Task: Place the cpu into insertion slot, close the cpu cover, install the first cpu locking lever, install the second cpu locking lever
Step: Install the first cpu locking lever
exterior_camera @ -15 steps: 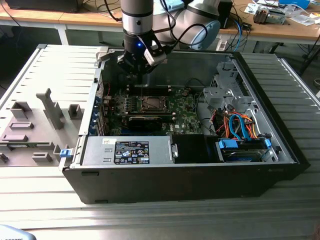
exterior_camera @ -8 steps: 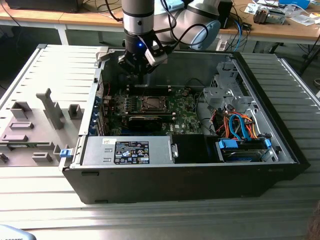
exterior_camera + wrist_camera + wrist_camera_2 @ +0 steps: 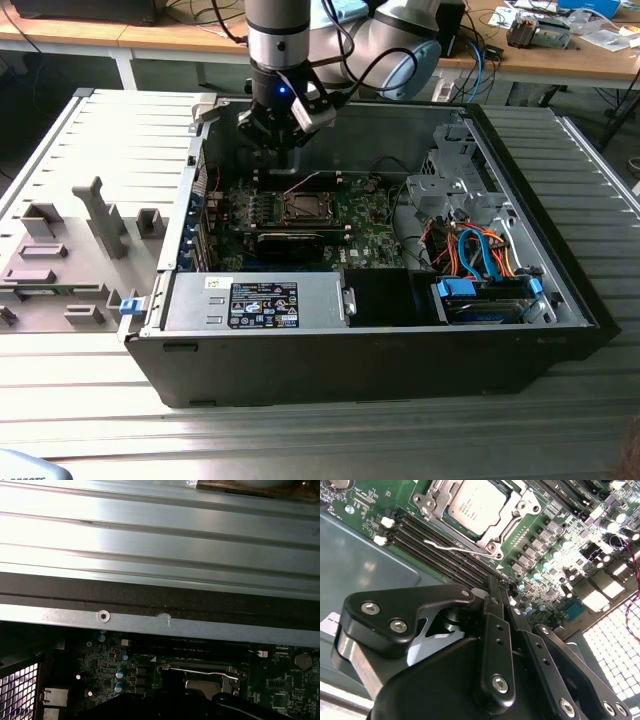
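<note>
Grey ribbed tabletop carries an open computer case, with a cluttered wooden bench behind. Inside the case the gripper hangs above the green circuit board, its black fingers pressed together, closed with nothing between them. Just beyond the fingertips, in the second wrist view, a thin wire locking lever sticks out at an angle from the corner of the insertion slot. The cpu sits in that slot, framed by the cpu cover, which lies flat over it. Long black memory slots run under the lever. Orange and blue cables bunch at the exterior view's right.
</note>
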